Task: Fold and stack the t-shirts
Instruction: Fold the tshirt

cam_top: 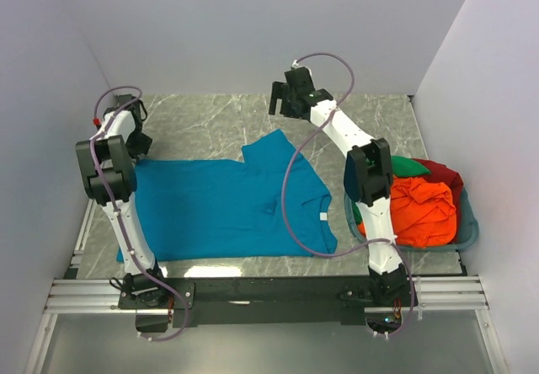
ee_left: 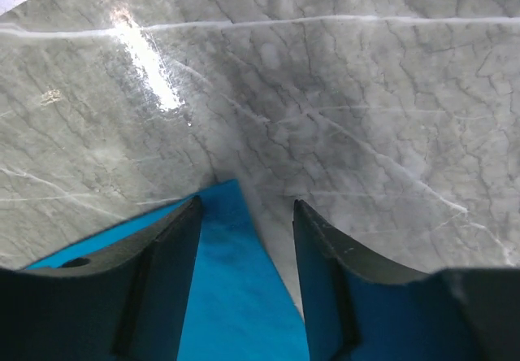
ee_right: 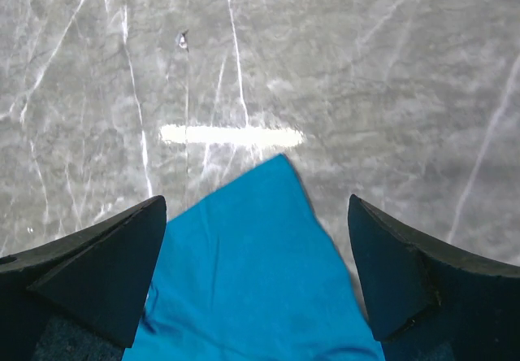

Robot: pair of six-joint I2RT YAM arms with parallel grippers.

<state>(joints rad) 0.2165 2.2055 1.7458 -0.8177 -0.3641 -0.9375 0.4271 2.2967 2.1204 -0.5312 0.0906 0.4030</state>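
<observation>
A teal-blue t-shirt [cam_top: 227, 205] lies spread flat on the marble table, one sleeve pointing to the far side. My left gripper [cam_top: 137, 144] is low over the shirt's far left corner. In the left wrist view it is open [ee_left: 246, 215], with that blue corner [ee_left: 236, 288] lying between the fingers, not pinched. My right gripper [cam_top: 282, 103] hovers beyond the far sleeve tip. In the right wrist view it is wide open [ee_right: 256, 215], with the sleeve tip [ee_right: 260, 263] between the fingers and below them. Orange-red [cam_top: 421, 210], green [cam_top: 406, 166] and dark red [cam_top: 442, 176] shirts lie bunched in the basket.
The teal-grey plastic basket [cam_top: 468, 237] stands at the table's right edge beside the right arm. Grey walls close in the table on the left, back and right. Bare marble [cam_top: 210, 125] shows beyond the shirt.
</observation>
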